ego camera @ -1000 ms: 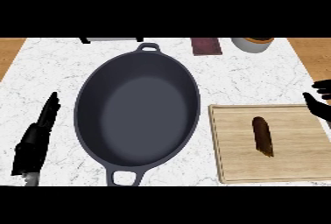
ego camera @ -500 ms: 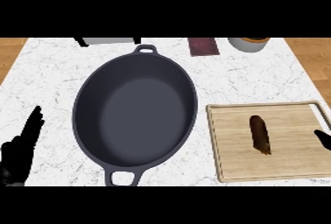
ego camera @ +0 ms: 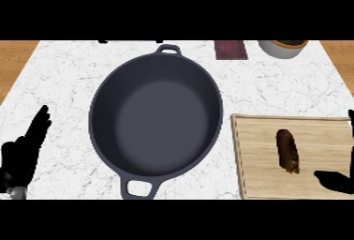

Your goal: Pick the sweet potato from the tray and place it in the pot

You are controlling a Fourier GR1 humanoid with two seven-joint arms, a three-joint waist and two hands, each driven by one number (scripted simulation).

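Left hand sits at the lower-left edge, fingers straight and pointing up, holding nothing, resting off to the side, prob. because the job belongs to the other arm; its wrist is cut off by the view's edge. Next, the oval dark pot lies lengthwise mid-worktop, nothing inside, loop handles at far and near ends, mouth wide open to receive the veg. Behind it, at the top edge, a dark red-brown flat item and a pale round container, both partly cropped, so can't say what they are. Right of the pot, just beside it, the wooden tray carries the sweet potato, lying lengthwise near the tray's middle, untouched. Right hand shows only as a bit at the lower-right corner, over the tray's near-right part, close to the potato but apart from it. Whether its fingers are spread or curled, can't tell; most of it is out of view. Pick not yet made.
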